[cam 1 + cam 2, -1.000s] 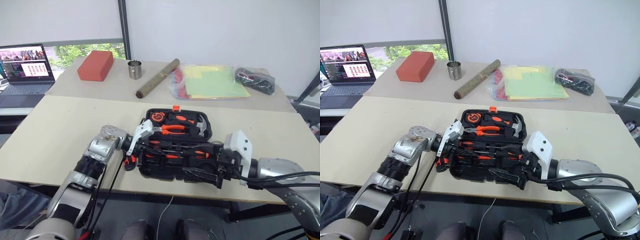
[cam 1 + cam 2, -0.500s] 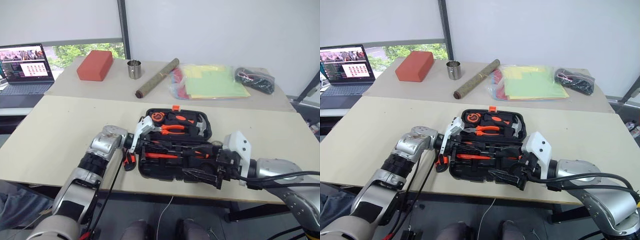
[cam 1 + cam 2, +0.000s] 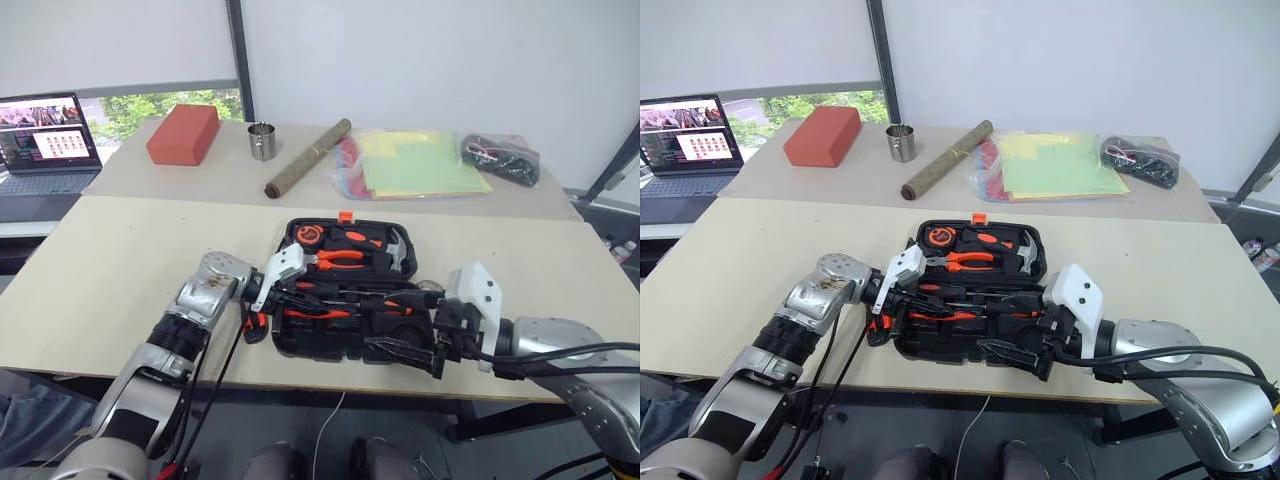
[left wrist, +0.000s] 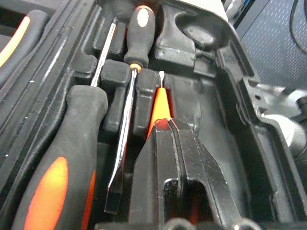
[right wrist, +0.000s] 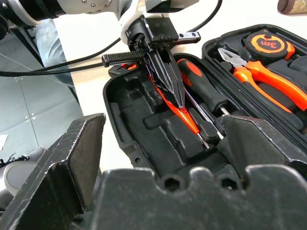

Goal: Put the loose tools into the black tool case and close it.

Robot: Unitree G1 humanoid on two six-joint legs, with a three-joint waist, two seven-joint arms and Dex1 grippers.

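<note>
Two grippers work over the open black tool case (image 3: 345, 300), which lies at lower centre of the head view on the near table (image 3: 100, 270).

Nearest, lower right of the frame: right gripper (image 3: 405, 352), fingers spread wide and empty, hanging over the case's near right edge. It is just beside the near tray but grips nothing.

Next, lower centre left: left gripper (image 5: 168, 79), fingers closed and empty, just over the small orange tester pen (image 5: 184, 115). The pen's metal tip leads away from the fingers, and its long axis runs along the near tray's moulded slots, parallel to the two screwdrivers (image 4: 132, 108) already seated just beside it. From the left wrist view the pen (image 4: 158, 108) sits over an empty slot; whether it is fully bedded cannot be told.

Utility knife (image 3: 257, 325): orange-and-black, on the table just outside the case's left edge, below the left wrist. Left arm is clearly nearer to it.

Far half of the case: tape measure (image 3: 315, 233), pliers (image 3: 340, 258), hammer (image 3: 395, 250).

Judgement: pen placement in hand; knife and closing the case remain.
</note>
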